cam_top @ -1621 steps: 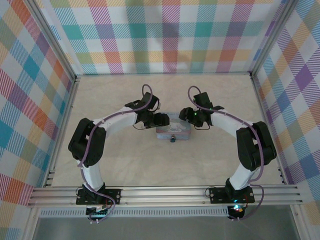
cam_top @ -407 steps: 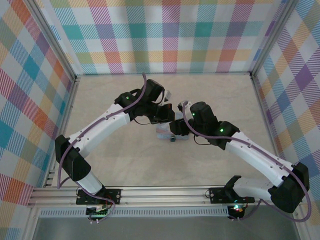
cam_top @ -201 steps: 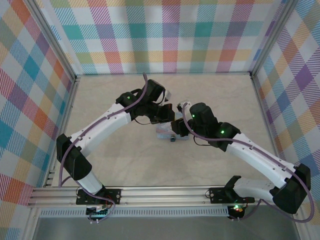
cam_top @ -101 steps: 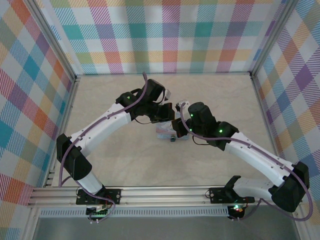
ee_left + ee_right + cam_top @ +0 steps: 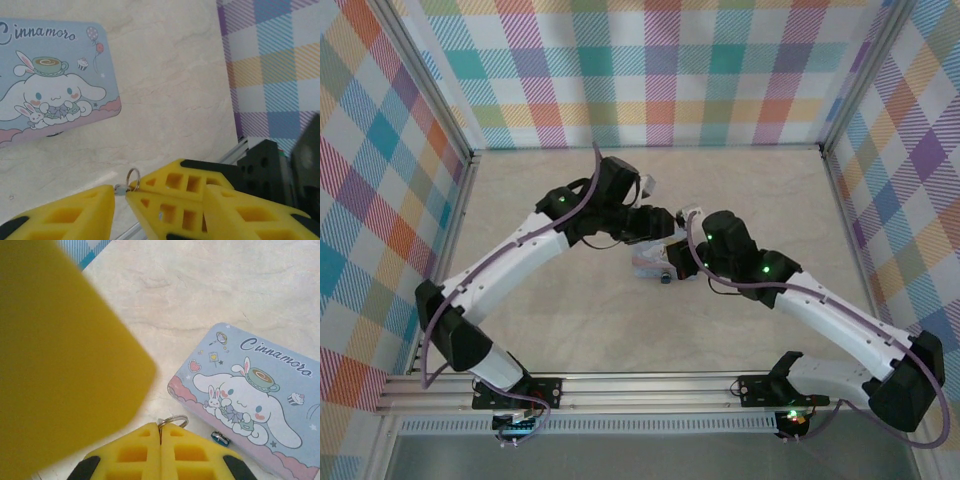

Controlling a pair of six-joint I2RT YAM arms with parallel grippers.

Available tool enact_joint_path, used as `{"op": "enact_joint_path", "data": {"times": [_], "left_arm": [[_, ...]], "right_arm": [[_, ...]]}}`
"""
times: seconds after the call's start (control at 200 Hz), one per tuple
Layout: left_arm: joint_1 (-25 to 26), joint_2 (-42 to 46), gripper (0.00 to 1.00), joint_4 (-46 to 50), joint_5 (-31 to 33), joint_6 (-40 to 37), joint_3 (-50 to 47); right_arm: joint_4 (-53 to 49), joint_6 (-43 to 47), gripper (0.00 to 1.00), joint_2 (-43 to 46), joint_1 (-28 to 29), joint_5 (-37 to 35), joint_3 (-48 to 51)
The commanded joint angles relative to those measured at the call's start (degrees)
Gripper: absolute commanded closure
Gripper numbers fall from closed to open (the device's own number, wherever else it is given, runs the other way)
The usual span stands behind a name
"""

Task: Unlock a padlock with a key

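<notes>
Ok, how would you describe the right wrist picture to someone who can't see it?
The right gripper's yellow fingers, shut at the bottom edge, pinch a small metal key ring. Beyond, on a pale marbled table, lies a light blue Cinnamoroll tin with a tiny dark padlock at its lower edge; a blurred yellow shape covers the upper left.
</notes>
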State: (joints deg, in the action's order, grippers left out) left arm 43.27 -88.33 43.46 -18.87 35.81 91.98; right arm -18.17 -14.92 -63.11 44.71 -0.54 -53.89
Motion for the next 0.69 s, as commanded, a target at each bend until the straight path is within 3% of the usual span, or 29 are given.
{"op": "enact_joint_path", "data": {"times": [0.0,0.16,0.29,0.49,0.69], "left_arm": [[-0.9,4.5,0.46,-4.0,1.5,0.5,-3.3],[-2.7,10.6,0.39,-13.0,-2.2,-0.9,-11.5],[-3.5,15.8,0.38,-20.2,-7.8,-3.1,-19.3],[-4.4,23.3,0.55,-34.1,-17.1,-3.7,-30.5],[-4.3,23.7,0.61,-42.3,-26.7,-3.0,-33.4]], "right_arm": [[2.4,0.2,1.00,3.5,-0.2,2.2,1.3],[2.7,-0.9,1.00,7.3,-1.0,8.2,1.4],[2.8,-2.0,1.00,9.3,-3.3,17.4,0.3],[4.8,-6.5,1.00,9.7,-9.8,35.0,-1.1],[6.3,-8.6,1.00,9.4,-12.3,43.4,-2.0]]}}
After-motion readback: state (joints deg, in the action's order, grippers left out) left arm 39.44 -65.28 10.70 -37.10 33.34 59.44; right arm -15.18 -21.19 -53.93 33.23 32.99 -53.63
